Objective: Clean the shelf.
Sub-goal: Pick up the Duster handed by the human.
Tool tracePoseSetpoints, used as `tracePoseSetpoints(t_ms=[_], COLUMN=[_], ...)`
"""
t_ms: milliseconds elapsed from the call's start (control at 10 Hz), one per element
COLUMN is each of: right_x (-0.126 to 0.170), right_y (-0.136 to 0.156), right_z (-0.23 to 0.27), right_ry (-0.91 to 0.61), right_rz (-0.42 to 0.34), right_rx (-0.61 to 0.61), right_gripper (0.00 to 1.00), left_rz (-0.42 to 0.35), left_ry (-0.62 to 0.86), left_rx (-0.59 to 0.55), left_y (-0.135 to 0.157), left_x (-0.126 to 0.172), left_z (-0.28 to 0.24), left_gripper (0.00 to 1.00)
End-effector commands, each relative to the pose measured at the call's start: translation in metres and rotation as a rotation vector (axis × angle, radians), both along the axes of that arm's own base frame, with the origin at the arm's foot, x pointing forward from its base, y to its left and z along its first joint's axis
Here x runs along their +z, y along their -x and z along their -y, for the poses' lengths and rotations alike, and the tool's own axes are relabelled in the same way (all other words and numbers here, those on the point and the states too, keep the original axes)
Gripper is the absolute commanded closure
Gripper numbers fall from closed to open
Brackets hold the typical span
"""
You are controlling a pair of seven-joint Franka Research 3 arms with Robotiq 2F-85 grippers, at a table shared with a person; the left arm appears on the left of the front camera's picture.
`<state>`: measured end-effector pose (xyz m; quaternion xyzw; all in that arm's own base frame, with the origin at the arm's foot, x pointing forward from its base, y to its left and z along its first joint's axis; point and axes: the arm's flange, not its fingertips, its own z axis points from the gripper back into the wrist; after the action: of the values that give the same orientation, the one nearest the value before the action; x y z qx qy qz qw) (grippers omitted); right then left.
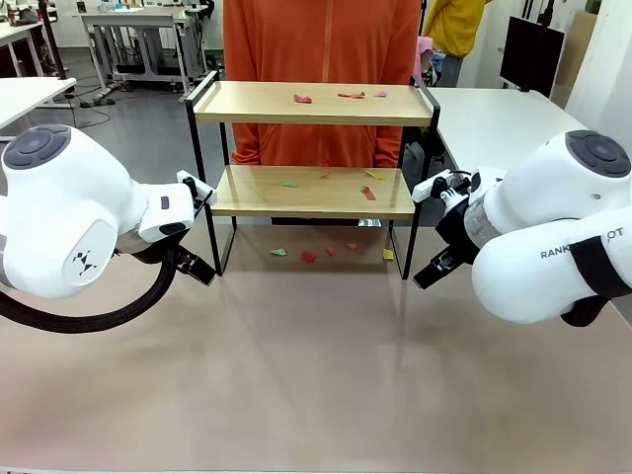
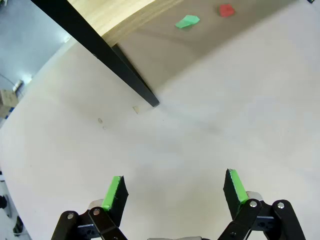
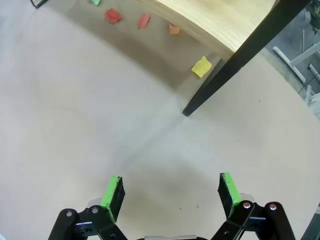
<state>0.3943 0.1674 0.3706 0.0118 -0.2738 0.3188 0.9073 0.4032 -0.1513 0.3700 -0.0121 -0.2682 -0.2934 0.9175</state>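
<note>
Beige surface (image 1: 316,375); lab tables (image 1: 138,30) behind. Shelf (image 1: 316,104) upper centre, in front of a person (image 1: 321,39) in orange. Scraps (image 1: 302,99): three on top board, four on lower board, five on surface beneath. Left fingers (image 2: 114,192) wide, empty; right fingers (image 3: 227,190) likewise.

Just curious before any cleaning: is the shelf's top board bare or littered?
Littered: three small coloured scraps lie on the top board of the shelf, from its middle rightward.
</note>
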Motion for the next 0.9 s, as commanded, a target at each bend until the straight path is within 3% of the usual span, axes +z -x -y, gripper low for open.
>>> tracePoseSetpoints(t_ms=[0, 100, 400, 600, 800], right_x=[0.000, 0.034, 0.117, 0.163, 0.189], right_y=[0.000, -0.004, -0.007, -0.008, -0.015], right_z=[0.000, -0.008, 0.003, 0.042, 0.095], right_ry=[0.000, -0.010, -0.120, -0.204, -0.255], right_rz=[0.000, 0.045, 0.038, -0.004, -0.028], right_rx=[0.000, 0.015, 0.049, 0.184, 0.331], right_gripper=[0.00, 0.00, 0.00, 0.00, 0.00], left_rz=[0.000, -0.007, -0.065, -0.123, -0.114], left_ry=[0.000, 0.066, 0.161, 0.278, 0.378], left_rx=[0.000, -0.066, -0.201, -0.391, -0.591], left_y=[0.000, 0.000, -0.017, -0.047, -0.070], left_x=[0.000, 0.038, 0.119, 0.148, 0.149], left_z=[0.000, -0.007, -0.049, -0.096, -0.136], left_gripper=[0.00, 0.00, 0.00, 0.00, 0.00])
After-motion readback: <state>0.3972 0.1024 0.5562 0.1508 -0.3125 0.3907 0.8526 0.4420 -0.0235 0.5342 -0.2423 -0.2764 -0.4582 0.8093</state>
